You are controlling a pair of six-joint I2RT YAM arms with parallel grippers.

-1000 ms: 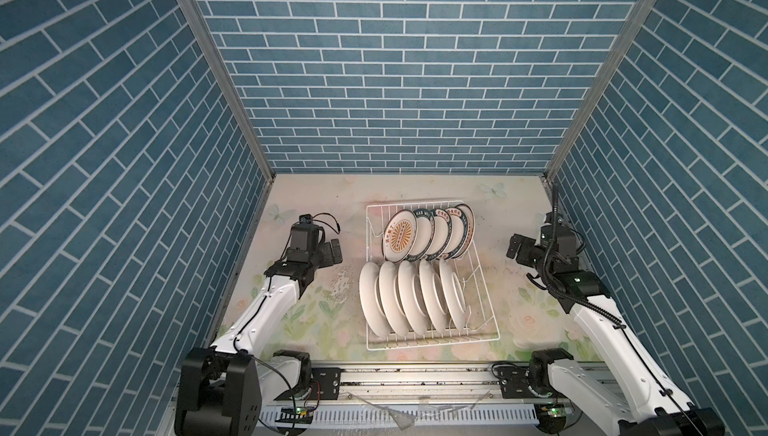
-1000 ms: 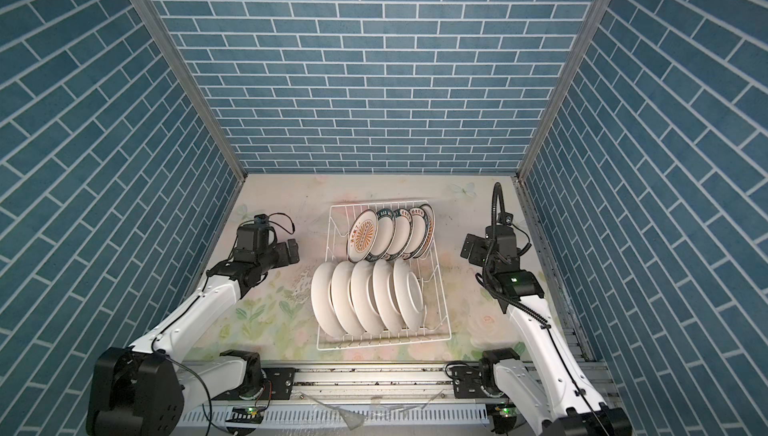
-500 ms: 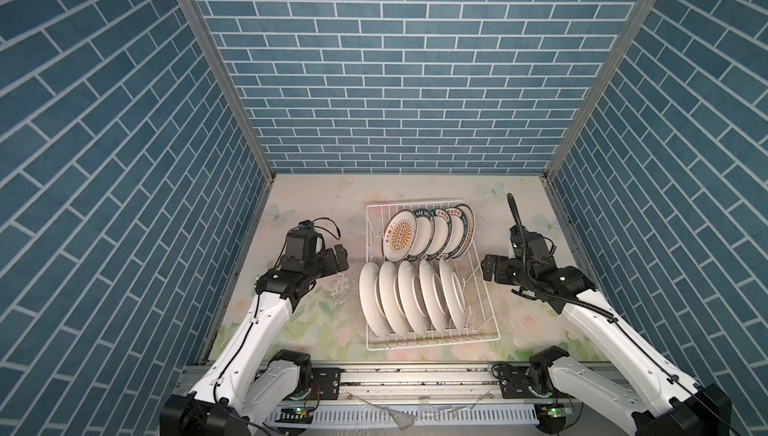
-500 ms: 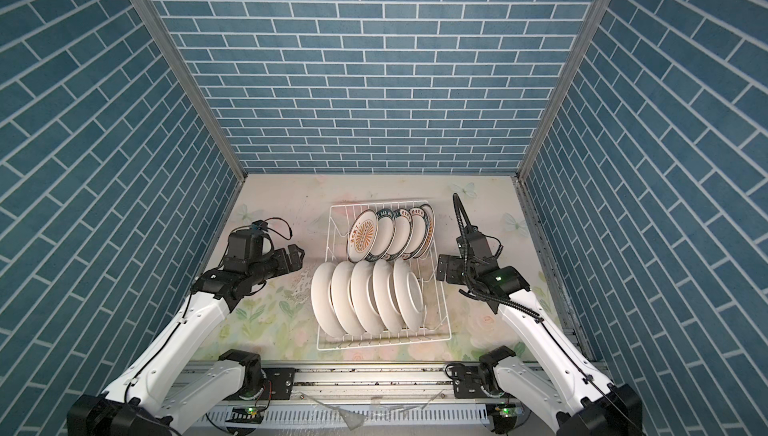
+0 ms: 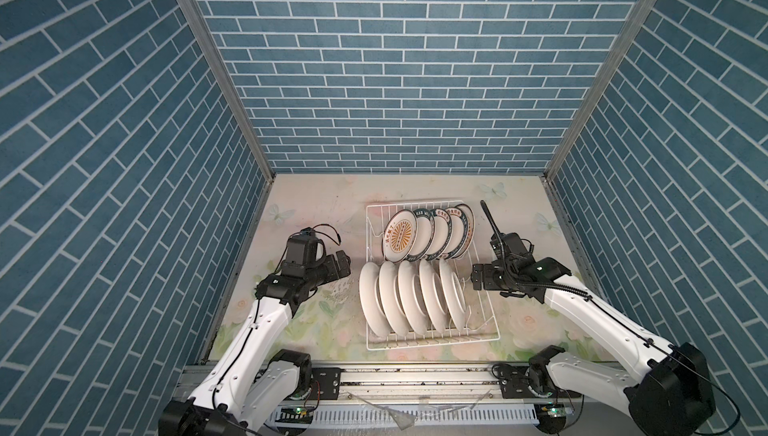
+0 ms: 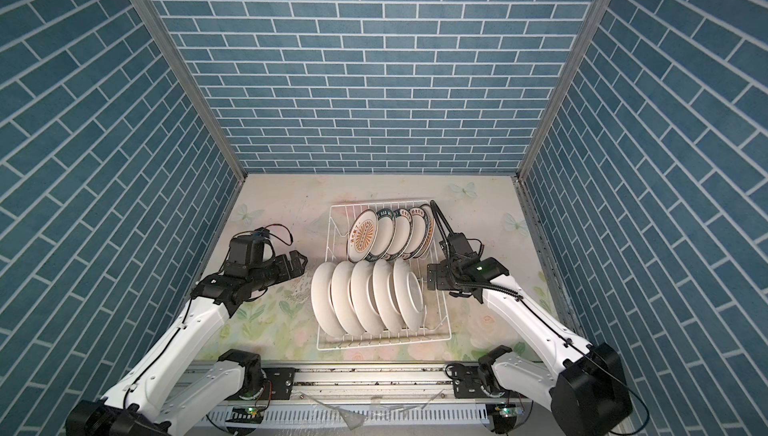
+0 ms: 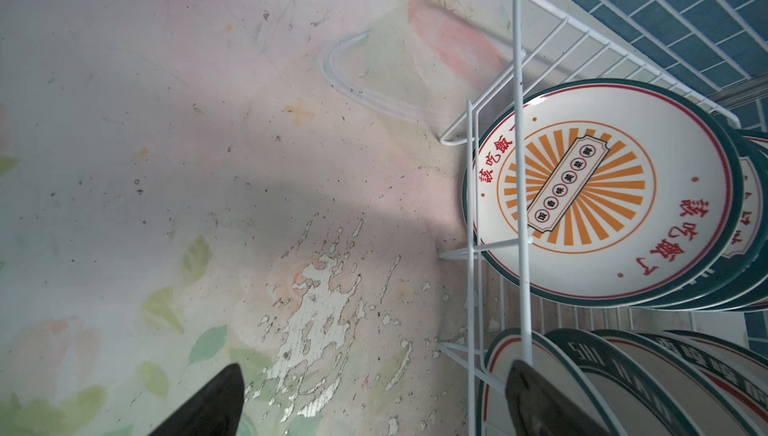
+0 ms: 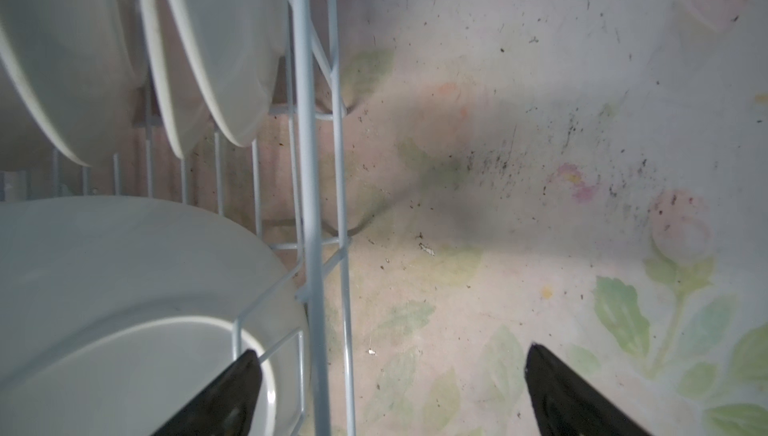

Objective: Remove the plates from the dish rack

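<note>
The white wire dish rack [image 5: 478, 317] [image 6: 434, 313] stands near the table's middle in both top views. Its back row holds several plates with printed fronts, led by a sunburst plate [image 5: 400, 235] [image 6: 365, 235] [image 7: 602, 193]. Its front row holds several plates showing plain white backs [image 5: 409, 296] [image 6: 365, 296] [image 8: 104, 288]. My left gripper [image 5: 343, 265] [image 6: 301, 263] [image 7: 374, 365] hovers open just left of the rack, holding nothing. My right gripper [image 5: 476, 282] [image 6: 430, 278] [image 8: 390, 348] is open at the rack's right side wall [image 8: 309, 164], one finger over the last white plate.
The table has a worn floral cover [image 5: 324, 213], with peeled patches [image 7: 316, 301] left of the rack. Blue brick walls [image 5: 395, 80] close in the back and both sides. A metal rail [image 5: 415, 380] runs along the front edge.
Both arms have swung inward toward the rack, the left gripper from the left and the right gripper from the right. Both stayed open. The plates have not moved.
</note>
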